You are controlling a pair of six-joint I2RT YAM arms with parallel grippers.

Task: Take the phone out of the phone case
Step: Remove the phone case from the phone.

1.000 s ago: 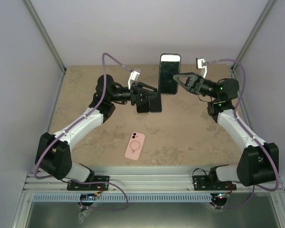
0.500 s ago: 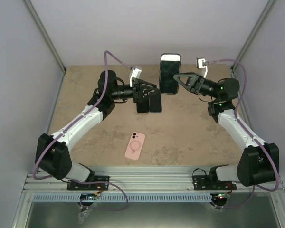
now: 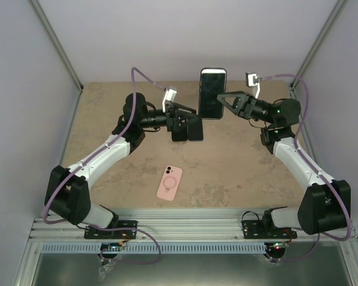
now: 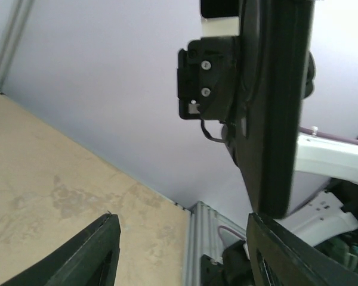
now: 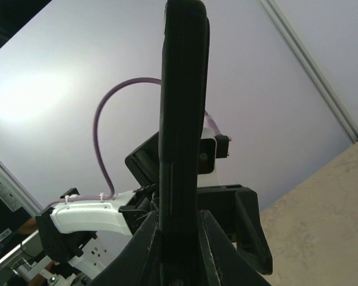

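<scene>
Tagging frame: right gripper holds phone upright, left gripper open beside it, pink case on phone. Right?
No: the pink case lies on the table, off the phone, per top external view. Right gripper holding it upright, left gripper open beside it: correct.

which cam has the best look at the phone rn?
Top external. It shows the whole phone with its screen facing the camera, held upright by the right gripper. The right wrist view shows only its thin edge, clamped in the jaws. The left wrist view also shows just a dark edge, cropped at the top.
</scene>
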